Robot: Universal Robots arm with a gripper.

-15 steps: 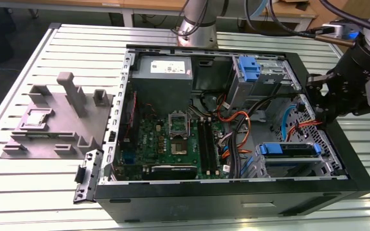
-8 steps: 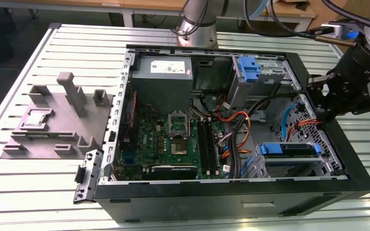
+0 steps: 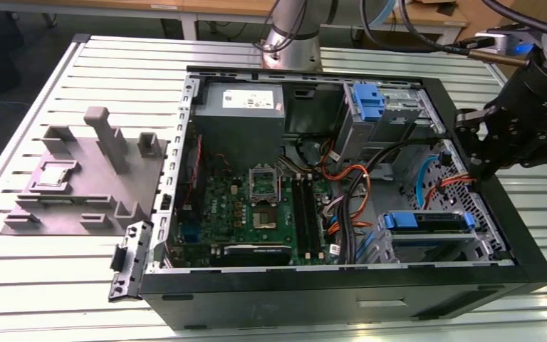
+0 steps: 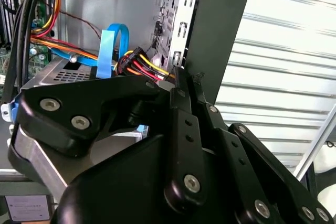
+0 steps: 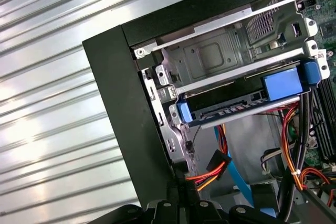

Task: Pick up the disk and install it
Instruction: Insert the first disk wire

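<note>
On the exterior view's left, a gray fixture [image 3: 83,178] sits beside the open computer case [image 3: 350,299]. Lower right bay: the disk [image 3: 426,221] seated in its blue carrier. Far right, over the case wall, the gripper [image 3: 480,169] has its fingers nearly closed, holding something thin.

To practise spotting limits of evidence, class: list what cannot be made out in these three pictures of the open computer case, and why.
- Blue carrier, first wrist view: edge-on in the metal cage, so its flat faces are hidden.
- Second wrist view: the body of the tool blocks what lies beneath it.
- Grey fixture, exterior view's left: any print on the processor resting in it is too small to read.
</note>
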